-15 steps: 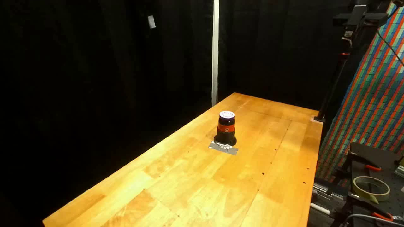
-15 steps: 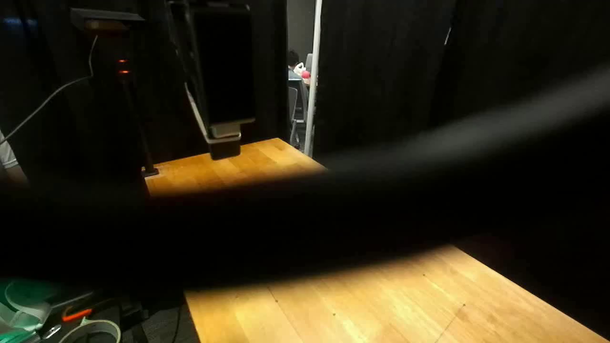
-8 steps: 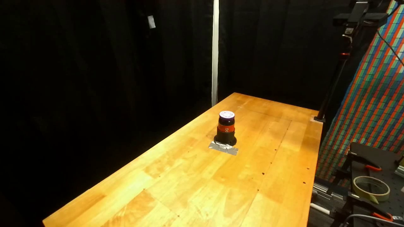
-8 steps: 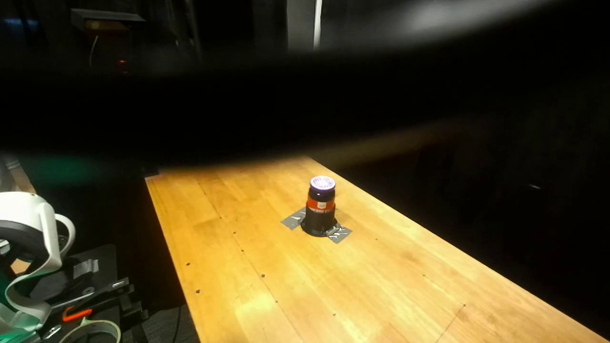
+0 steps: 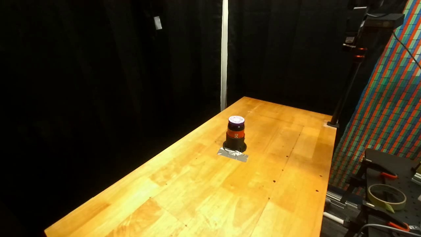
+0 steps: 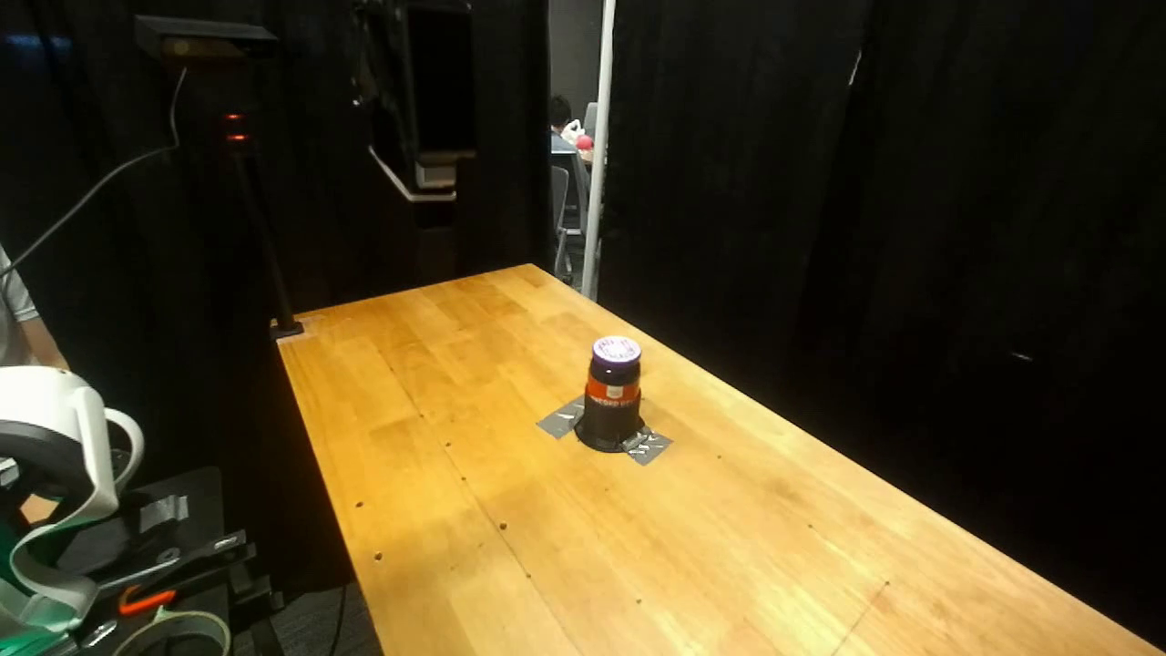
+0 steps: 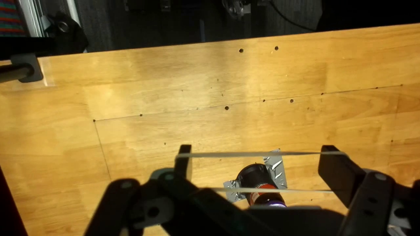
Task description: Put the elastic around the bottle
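The bottle is small and dark with an orange-red band and a purple-white top. It stands upright in a black base on the table in both exterior views. My gripper is open, its fingers wide apart. A pale elastic is stretched round the outside of both fingers in two strands. In the wrist view the bottle shows behind the lower strand, its top partly hidden by the gripper body. In an exterior view the gripper hangs above the table's far part, with the elastic at its tip.
Silver tape lies at the foot of the black base. A dark pole stands at the table's far corner. A side bench holds a tape roll and a white headset. Black curtains hang behind the table.
A large blurred dark shape has moved up and out of an exterior view, uncovering the bottle. The gripper appears higher there than one second ago. The bottle has not moved.
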Tool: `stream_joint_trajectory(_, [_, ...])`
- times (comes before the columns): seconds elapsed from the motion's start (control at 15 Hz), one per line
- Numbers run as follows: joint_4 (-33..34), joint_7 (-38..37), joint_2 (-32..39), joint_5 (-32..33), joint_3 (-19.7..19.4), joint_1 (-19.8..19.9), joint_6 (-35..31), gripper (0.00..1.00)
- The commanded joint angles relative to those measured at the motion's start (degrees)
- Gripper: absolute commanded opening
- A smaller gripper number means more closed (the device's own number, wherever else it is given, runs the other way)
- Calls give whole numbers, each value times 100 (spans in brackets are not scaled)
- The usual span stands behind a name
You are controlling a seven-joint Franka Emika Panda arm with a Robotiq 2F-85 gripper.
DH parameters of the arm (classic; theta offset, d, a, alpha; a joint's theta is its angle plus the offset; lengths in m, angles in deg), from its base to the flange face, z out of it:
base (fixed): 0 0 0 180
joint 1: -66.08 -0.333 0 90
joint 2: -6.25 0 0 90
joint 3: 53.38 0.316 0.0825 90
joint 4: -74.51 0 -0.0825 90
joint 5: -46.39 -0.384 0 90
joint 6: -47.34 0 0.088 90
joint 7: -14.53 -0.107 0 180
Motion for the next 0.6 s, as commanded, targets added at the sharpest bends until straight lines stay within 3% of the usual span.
stream_joint_trajectory(0.0, [577,-669,743,132,634,-196,-79,100])
stream_joint_trajectory(0.53, [1472,-1908,2462,787,1488,-575,-1030,100])
